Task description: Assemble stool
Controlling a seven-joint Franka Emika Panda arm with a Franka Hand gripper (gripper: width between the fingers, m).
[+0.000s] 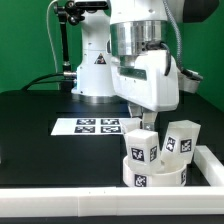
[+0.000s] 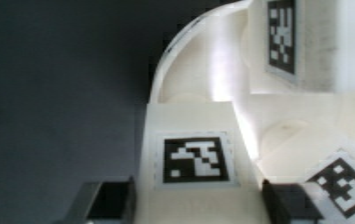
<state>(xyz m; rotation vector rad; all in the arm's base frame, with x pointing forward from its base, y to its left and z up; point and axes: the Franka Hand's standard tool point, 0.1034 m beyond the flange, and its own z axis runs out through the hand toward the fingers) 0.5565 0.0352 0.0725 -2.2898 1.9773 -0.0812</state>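
Observation:
The white round seat (image 1: 160, 176) lies at the exterior view's lower right, inside the corner of the white L-shaped rail. A white tagged leg (image 1: 140, 150) stands on the seat, slightly tilted. My gripper (image 1: 147, 124) comes down from above and is shut on this leg's upper end. In the wrist view the leg (image 2: 199, 150) fills the gap between both fingers (image 2: 113, 200), and my gripper (image 2: 197, 204) clamps it. The seat's curved rim (image 2: 195, 45) lies beyond. Two more tagged legs (image 1: 180, 140) stand on the seat's right side, also visible in the wrist view (image 2: 282, 35).
The marker board (image 1: 98, 126) lies on the black table left of the seat. The white L-shaped rail (image 1: 212, 165) runs along the front and right table edges, close around the seat. The robot base (image 1: 95, 70) stands at the back.

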